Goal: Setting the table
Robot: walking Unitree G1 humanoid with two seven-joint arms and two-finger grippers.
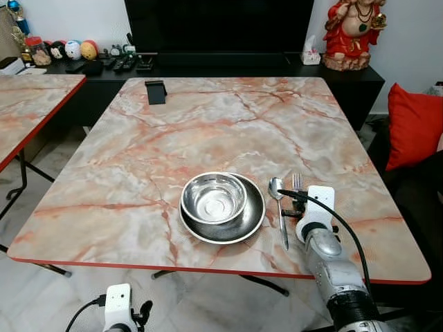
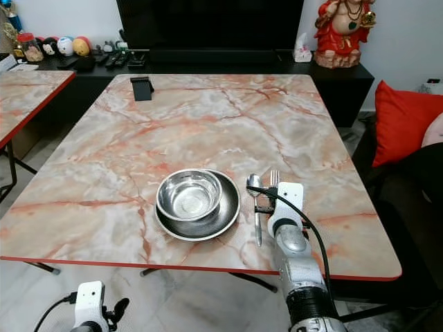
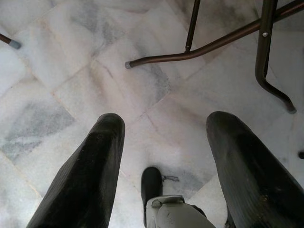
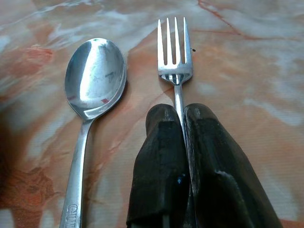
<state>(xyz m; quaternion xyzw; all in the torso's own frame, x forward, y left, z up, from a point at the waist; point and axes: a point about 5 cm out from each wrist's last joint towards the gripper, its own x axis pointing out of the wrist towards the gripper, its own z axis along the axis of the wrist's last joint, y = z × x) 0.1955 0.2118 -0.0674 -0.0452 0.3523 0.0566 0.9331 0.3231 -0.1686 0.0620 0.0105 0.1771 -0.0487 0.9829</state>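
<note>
Right wrist view has the right gripper pinched tight on the fork handle beside the spoon, so laying cutlery by the steel bowl is in hand and release should follow, while the left gripper hangs idle, fingers apart and empty.

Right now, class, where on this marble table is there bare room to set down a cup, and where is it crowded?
Free: between the black stand and the bowl, and left of the plate. Crowded: plate's right, with spoon, fork and right end effector.
</note>
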